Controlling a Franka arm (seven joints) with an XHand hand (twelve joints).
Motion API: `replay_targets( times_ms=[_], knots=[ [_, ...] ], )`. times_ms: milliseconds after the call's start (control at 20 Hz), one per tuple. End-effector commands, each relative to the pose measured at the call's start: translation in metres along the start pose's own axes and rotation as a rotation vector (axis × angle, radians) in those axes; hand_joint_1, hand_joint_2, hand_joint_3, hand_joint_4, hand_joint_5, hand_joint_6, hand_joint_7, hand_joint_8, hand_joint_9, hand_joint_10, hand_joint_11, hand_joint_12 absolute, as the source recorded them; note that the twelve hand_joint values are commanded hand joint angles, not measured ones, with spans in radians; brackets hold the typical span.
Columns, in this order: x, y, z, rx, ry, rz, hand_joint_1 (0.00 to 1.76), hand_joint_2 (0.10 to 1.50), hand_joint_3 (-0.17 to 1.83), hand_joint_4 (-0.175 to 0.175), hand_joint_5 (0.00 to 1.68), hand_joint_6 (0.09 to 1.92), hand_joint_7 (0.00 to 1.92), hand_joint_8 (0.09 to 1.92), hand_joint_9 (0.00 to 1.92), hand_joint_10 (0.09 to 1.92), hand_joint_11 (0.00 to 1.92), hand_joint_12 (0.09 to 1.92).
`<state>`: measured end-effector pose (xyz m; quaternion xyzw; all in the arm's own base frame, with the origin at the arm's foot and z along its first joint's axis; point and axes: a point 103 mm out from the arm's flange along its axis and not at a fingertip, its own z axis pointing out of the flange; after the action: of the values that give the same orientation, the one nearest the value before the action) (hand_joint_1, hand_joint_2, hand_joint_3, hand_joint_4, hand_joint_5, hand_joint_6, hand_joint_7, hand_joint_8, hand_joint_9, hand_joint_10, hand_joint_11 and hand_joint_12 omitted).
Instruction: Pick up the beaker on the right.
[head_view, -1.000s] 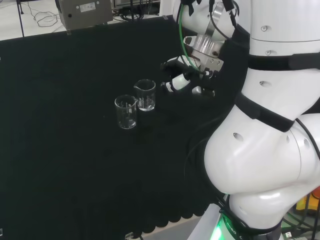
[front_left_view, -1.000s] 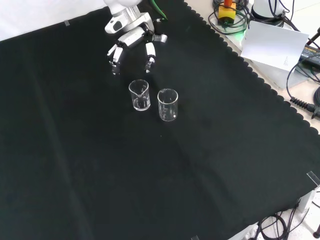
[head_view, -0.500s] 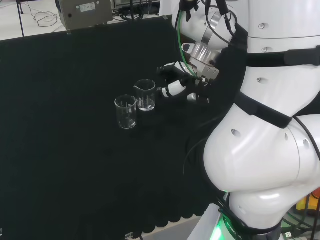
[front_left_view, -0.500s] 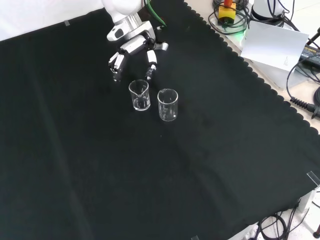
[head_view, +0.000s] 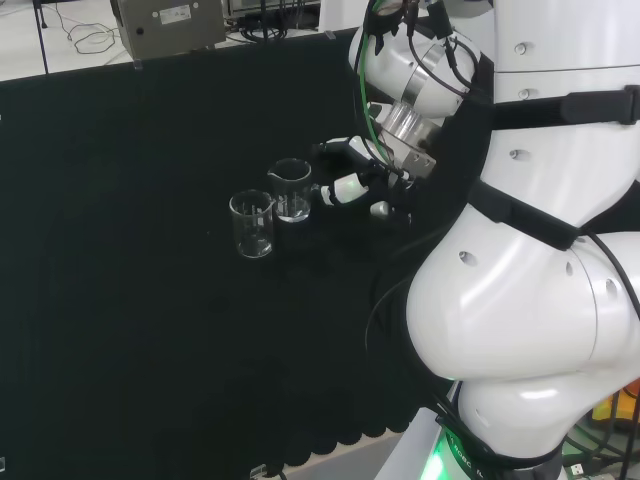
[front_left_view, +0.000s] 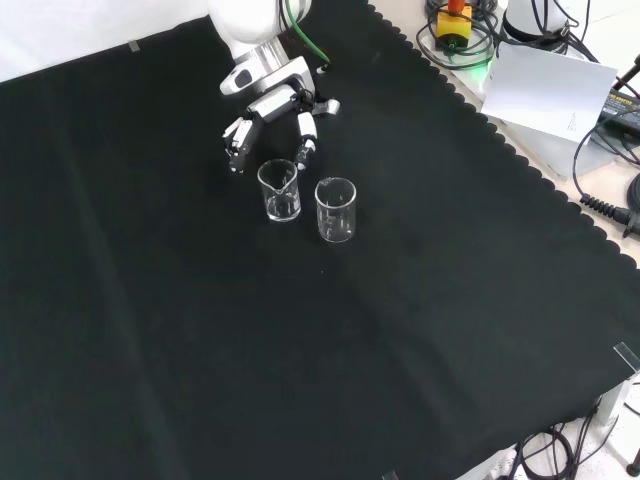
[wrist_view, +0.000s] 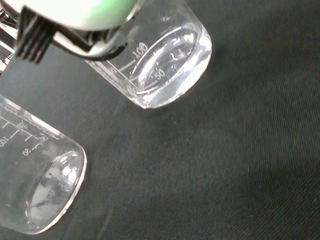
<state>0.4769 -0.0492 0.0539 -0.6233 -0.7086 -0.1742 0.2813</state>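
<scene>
Arm (head_view: 520, 300): large rounded glossy white links, separated by black bands at the joints; small round recessed screw holes are seen in the shells.
Cables: a green cable (head_view: 366, 90) and black ones are run along the wrist.
Wrist: a silver metal flange.
Hand (front_left_view: 268, 103): white segments joined by black parts.
Base: a green light is shown.

Graduation marks with numbers stand on both clear beakers in the wrist view. On the nearer beaker (wrist_view: 160, 65), just under the blurred white part of the hand (wrist_view: 75, 12), the numbers 100 and 50 can be read beside short scale lines on its wall. On the other beaker (wrist_view: 35, 185), the wall bears scale lines with 100 and, further along, what looks like 50. A grey box (head_view: 168, 25) beyond the tabletop (head_view: 120, 330) in the head view carries a white label too small to read.
</scene>
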Motion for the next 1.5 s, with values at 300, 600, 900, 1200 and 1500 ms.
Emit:
replay_targets(
  times_ms=[300,600,900,1200,1500],
  knots=[
    [0.004,0.005,0.013,-0.081,0.048,-0.013,0.8,0.5,0.53,-0.063,0.5,0.09,0.42,0.77,0.53,0.64,0.14,1.43],
    [0.008,0.009,0.018,-0.103,0.065,-0.026,0.78,0.51,0.5,-0.065,0.5,0.09,0.42,0.77,0.53,0.64,0.14,1.43],
    [0.012,0.014,0.024,-0.094,0.081,-0.035,0.78,0.51,0.49,-0.066,0.47,0.09,0.41,0.77,0.52,0.64,0.14,1.42],
    [0.016,0.018,0.032,-0.108,0.108,-0.044,0.78,0.51,0.48,-0.066,0.46,0.09,0.4,0.77,0.52,0.64,0.15,1.42],
    [0.019,0.02,0.034,-0.104,0.138,-0.081,0.78,0.52,0.48,-0.068,0.47,0.09,0.4,0.77,0.52,0.65,0.15,1.42]
  ],
)
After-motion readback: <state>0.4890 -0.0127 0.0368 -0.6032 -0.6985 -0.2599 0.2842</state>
